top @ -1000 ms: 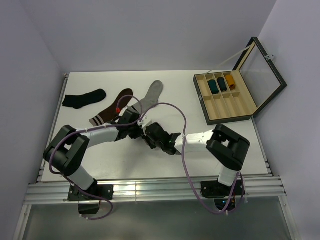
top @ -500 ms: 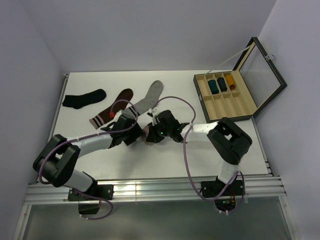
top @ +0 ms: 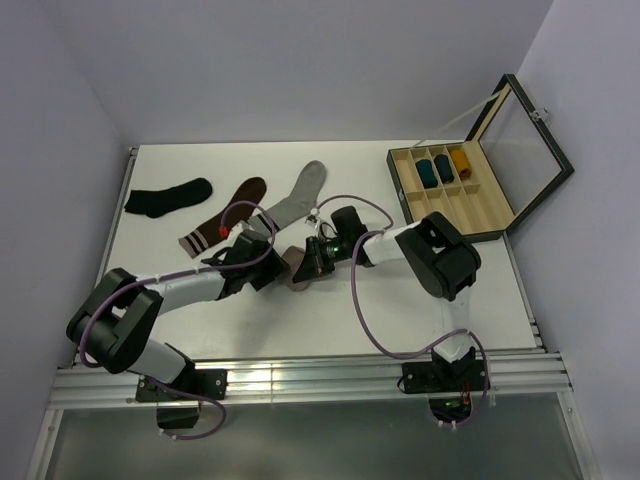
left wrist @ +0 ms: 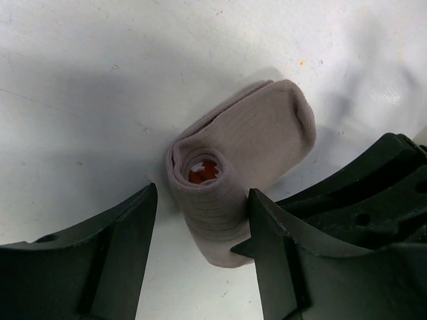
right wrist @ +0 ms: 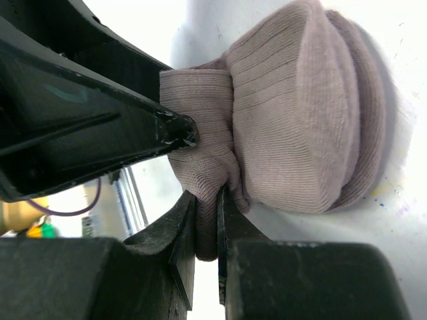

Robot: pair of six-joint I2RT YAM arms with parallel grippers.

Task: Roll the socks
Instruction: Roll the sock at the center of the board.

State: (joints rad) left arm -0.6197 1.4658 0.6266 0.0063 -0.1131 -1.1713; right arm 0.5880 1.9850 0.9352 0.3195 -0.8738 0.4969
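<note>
Right pincer (right wrist: 207, 200): jaws nearly together, clamped on a fold of the pink sock (right wrist: 300, 113) at the outer layer of its roll. Left pincer (left wrist: 203, 197): jaws apart, one on either side of the roll's open end, one close against it; no grip. The pink sock lies rolled on the table (top: 300, 325), midway between the two arms, with red cuff showing in the core. The grey sock (top: 300, 192) lies flat just beyond it, unrolled.

Assessment: the step in hand appears to be tucking the outer layer over the roll.

Recommended: the left pincer steadies the roll body before the right pulls. Draw the fold over the end, not sideways. Let go only once the layer seats, or the roll may slacken.
</note>
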